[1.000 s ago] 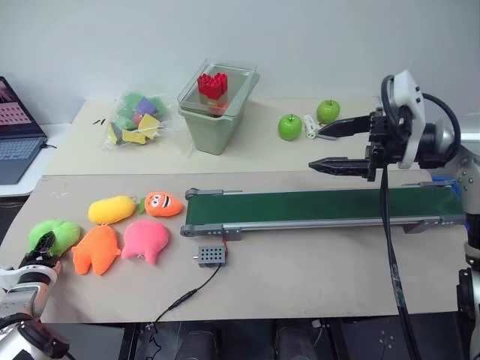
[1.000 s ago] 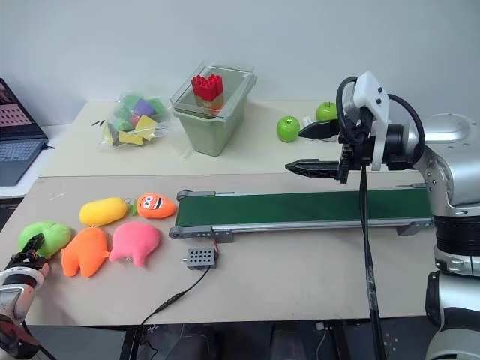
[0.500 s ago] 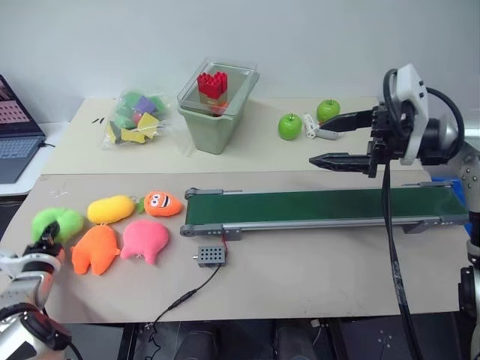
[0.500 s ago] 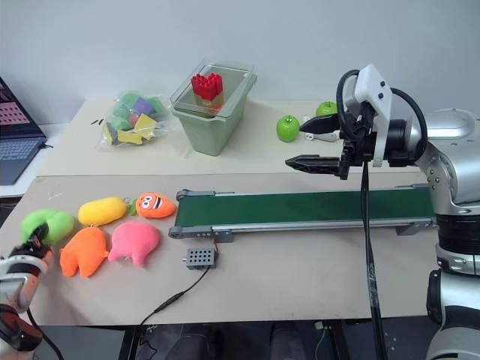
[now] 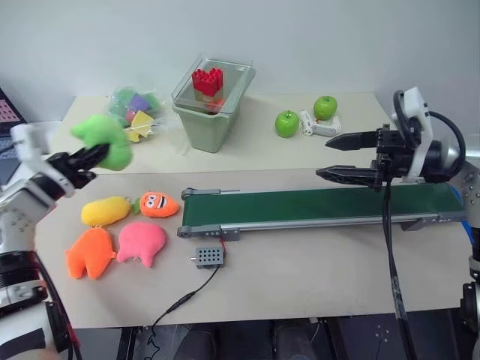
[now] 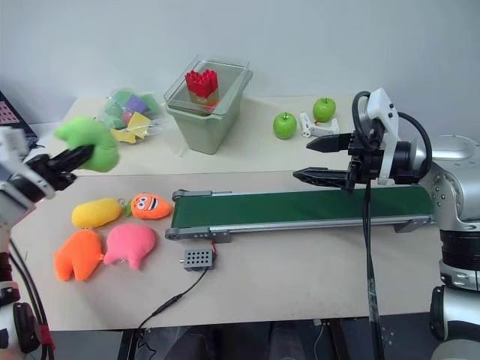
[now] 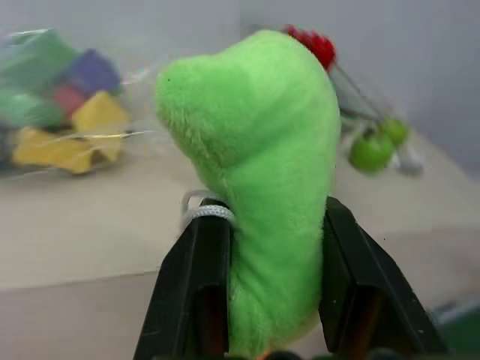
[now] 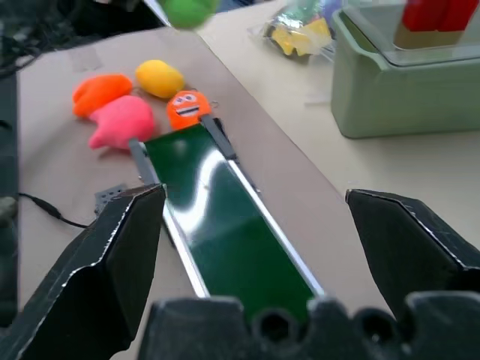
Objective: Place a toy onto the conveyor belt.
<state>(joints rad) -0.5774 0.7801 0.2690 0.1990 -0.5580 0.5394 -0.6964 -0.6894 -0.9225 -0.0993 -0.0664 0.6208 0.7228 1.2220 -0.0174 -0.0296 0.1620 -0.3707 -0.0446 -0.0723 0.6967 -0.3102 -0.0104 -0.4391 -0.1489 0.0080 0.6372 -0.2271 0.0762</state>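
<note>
One lime-green toy (image 5: 103,141) is up in the air, well clear of the table (image 5: 300,277), clamped between the two black fingers of the left gripper (image 5: 84,160). In the left wrist view we see the plush (image 7: 259,172) squeezed from both sides by the fingers (image 7: 196,292), with a small white loop at the left finger's tip. We place the toy above the table's left part, in front of the clear bag of colored blocks (image 5: 133,112) and well apart from the conveyor belt (image 5: 315,205).

The belt lies flat along the front table, dark green in a grey frame, nothing on it. Just off its left end we see the orange carrot plush (image 5: 160,203) with a face, then the yellow plush (image 5: 110,210) beside it, and nearer the front edge the pink plush (image 5: 141,241) and orange plush (image 5: 90,252) side by side. A small grey box (image 5: 208,256) with a black cable sits just in front of the belt's left end.

The right gripper (image 5: 335,157) hangs above the belt's right half, fingers spread wide apart, holding nothing; in the right wrist view we see the belt (image 8: 225,232) between its fingers.

On the rear table we note a pale green bin (image 5: 210,105) with a clear lid carrying red blocks (image 5: 208,80), two green apples (image 5: 288,124) and a small white object (image 5: 316,124) between them.
</note>
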